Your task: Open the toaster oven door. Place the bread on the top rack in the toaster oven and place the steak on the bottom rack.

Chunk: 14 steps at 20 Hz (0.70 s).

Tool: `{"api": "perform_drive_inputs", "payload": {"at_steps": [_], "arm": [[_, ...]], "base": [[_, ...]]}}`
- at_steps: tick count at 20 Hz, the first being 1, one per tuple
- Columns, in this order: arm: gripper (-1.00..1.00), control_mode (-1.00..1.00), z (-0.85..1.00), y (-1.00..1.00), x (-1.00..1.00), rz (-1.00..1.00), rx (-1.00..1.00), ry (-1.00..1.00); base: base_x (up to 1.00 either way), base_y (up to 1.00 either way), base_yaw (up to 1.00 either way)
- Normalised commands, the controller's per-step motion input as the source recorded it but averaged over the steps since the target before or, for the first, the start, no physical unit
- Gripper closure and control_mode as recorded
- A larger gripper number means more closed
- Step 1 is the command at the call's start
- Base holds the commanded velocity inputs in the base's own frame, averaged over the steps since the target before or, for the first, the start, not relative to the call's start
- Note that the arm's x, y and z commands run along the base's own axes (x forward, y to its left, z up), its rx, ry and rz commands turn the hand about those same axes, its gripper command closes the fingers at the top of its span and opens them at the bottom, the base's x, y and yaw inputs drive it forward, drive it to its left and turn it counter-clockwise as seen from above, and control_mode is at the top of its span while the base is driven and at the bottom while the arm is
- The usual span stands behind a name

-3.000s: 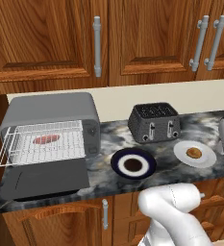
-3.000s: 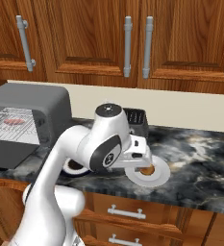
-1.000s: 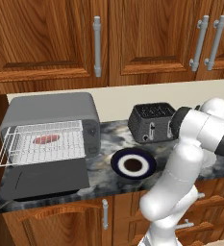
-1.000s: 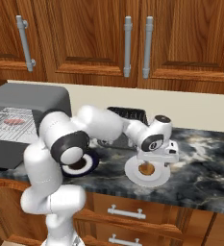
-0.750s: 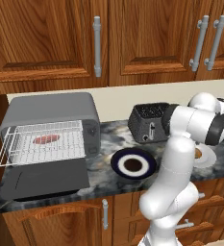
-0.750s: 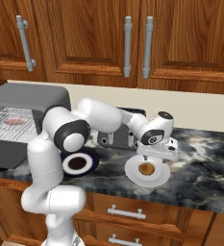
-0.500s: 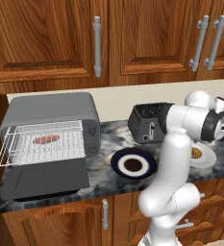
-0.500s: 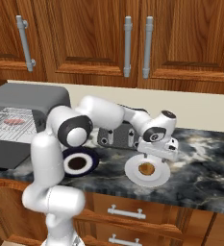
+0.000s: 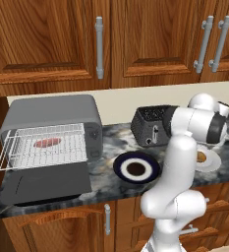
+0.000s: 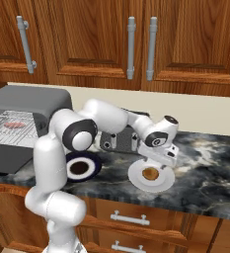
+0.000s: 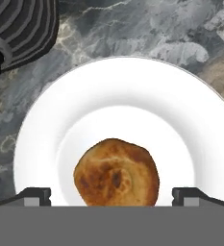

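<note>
- Two dark fingertips of the gripper (image 11: 111, 194) stand spread wide, released, either side of the bread (image 11: 116, 172).
- The bread lies on a white plate (image 11: 46, 139) on the table (image 10: 205, 180), directly below the gripper.

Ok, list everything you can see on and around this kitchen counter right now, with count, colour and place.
toaster oven: one, light grey, left end of counter
toaster oven door: one, dark grey, folded down flat
racks: white wire, sticking out of oven front
steak: one, pink-red, on a rack; which one, cannot tell
toaster: one, black, counter middle
dark plate: one, navy with white ring, front of toaster
white plate: one, right of dark plate
bread: one, golden-brown, on white plate
counter: one, dark marbled
cabinets: brown wood, above
gripper: one, open, fingertips either side of bread
</note>
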Motion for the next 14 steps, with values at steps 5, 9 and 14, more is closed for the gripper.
{"api": "perform_drive_inputs", "payload": {"at_steps": [5, 9, 14], "arm": [[-1.00, -1.00, -0.12, 0.17, 0.12, -0.17, -0.03, 0.05], [-1.00, -1.00, -0.35, 0.07, 0.21, -0.16, -0.06, 0.07], [-1.00, -1.00, -0.32, 0.04, 0.14, -0.14, -0.05, 0.08]], "base": [[0.00, 0.00, 0.00], [0.00, 0.00, 0.00], [0.00, 0.00, 0.00]]}}
